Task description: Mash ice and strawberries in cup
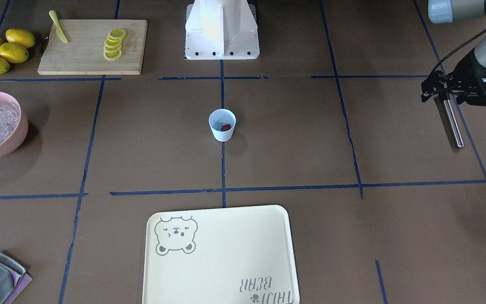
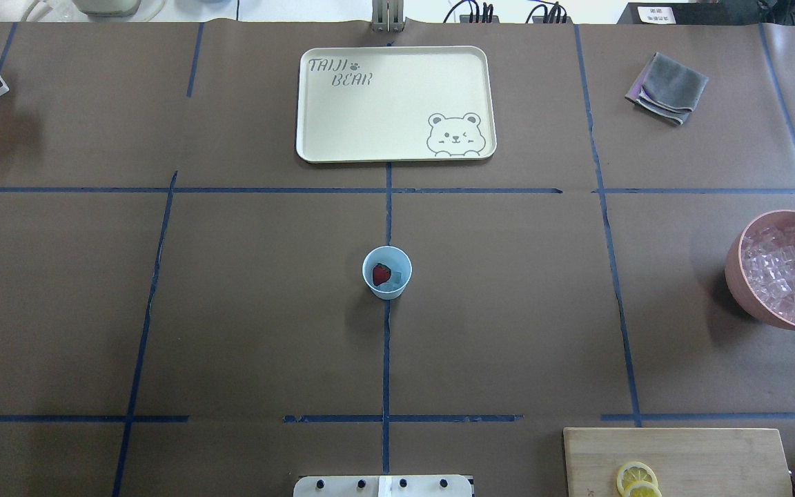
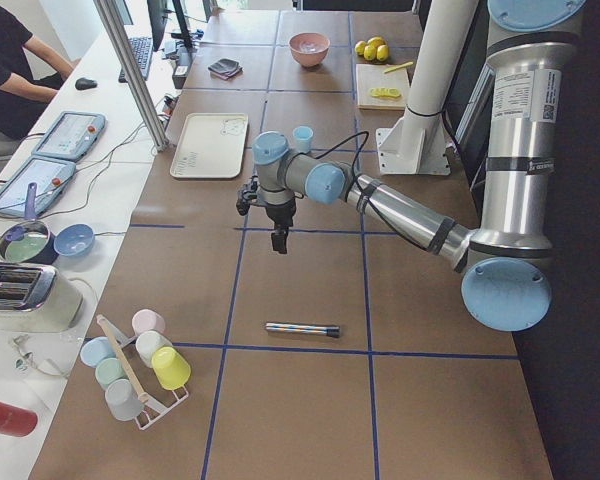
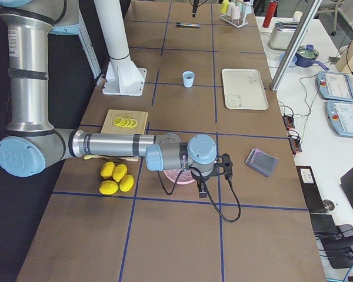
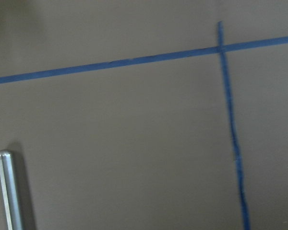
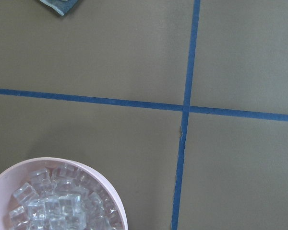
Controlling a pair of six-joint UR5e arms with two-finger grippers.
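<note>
Nearest the robot's base, on its right, a cutting board carries lemon slices. Further out, at the middle of the tabletop, the cup stands upright on a blue tape line, well apart from everything else. It is small, pale blue and tapered, and inside it a dark-red strawberry lies beside a clear ice cube; both look whole. So the loading seems done and the mashing not begun. At about that depth, far to the robot's left, the left claw hangs above a metal rod that lies flat on the tabletop. It seems to grip nothing, but I cannot tell how far apart its jaws stand. On the right edge, the right claw hovers over a pink bowl heaped with ice. Only the side view shows it, so its opening cannot be told either. What is left, by my reading, is to pick up the rod, carry it to the cup and crush the contents. Farthest out lie a cream tray and a folded grey cloth.
</note>
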